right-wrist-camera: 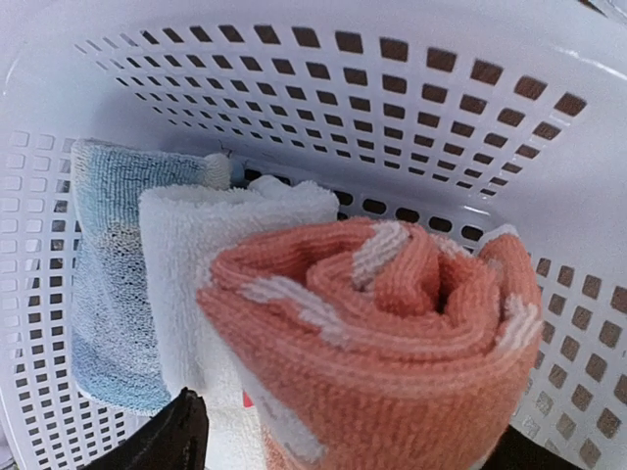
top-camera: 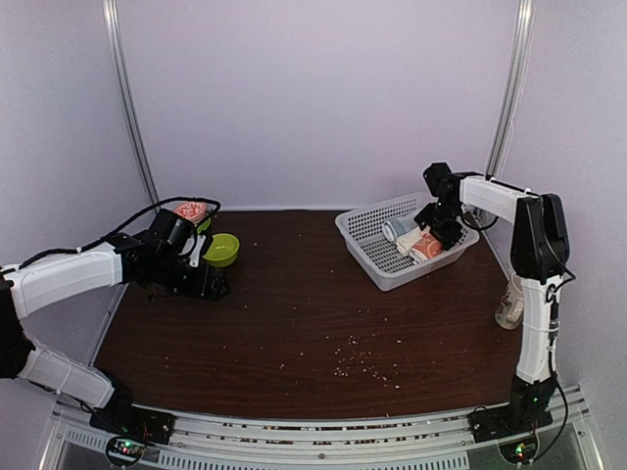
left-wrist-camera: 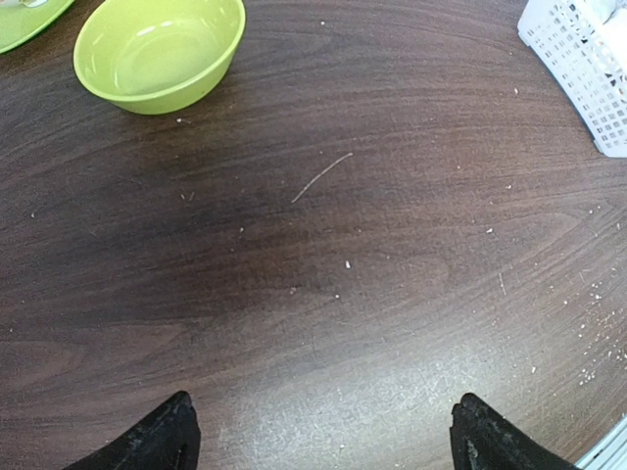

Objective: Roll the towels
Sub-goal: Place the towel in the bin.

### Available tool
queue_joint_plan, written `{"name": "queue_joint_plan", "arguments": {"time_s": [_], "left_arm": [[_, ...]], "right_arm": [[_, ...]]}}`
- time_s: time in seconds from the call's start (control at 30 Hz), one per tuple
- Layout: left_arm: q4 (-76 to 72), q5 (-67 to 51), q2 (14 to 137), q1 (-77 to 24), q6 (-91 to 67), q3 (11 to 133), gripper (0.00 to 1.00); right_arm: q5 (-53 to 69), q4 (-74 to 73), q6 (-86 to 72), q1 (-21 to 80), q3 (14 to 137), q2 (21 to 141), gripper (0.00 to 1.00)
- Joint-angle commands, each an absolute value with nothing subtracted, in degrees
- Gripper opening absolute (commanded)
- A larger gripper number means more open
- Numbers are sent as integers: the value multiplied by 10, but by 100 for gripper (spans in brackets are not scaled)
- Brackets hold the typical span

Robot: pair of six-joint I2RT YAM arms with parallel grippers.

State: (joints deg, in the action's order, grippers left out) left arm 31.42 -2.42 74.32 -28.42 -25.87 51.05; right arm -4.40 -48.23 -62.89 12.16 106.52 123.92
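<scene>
Orange terry towel (right-wrist-camera: 392, 343), perforated plastic basket (right-wrist-camera: 573, 186)

You count: white basket (top-camera: 377, 255), one; orange-red towel (right-wrist-camera: 392, 343), one; cream-white towel (right-wrist-camera: 186, 264), one; grey-blue cloth (right-wrist-camera: 113, 284), one; green bowl (left-wrist-camera: 157, 54), one; green plate (left-wrist-camera: 22, 20), one, only edge showing; robot arms (top-camera: 69, 274), two.

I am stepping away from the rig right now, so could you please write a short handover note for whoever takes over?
Left claw: open, empty, above the table near the green bowl.
Right claw: open, inside the white basket, its fingers either side of the orange towel, apparently not clamping it.
Towels: orange towel and cream towel both rolled, lying side by side in the basket beside a pale blue cloth.
Done: both rolls look finished.
To do: probably just lift the right claw clear; check the rolls hold.
</scene>
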Motion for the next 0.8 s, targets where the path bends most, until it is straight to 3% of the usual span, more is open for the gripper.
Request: {"name": "queue_joint_plan", "arguments": {"time_s": [0.0,0.4,0.77], "left_arm": [[308,-32,737,-281,-261,527,91],[308,-38,739,-280,-262,526,91],[308,-42,741,-280,-262,528,91]], "right_arm": [[-50,-501,-608,110,1044,1198,83],[-39,-489,-591,102,1009,1166,82],[-38,-468,-584,88,965,1123,62]]}}
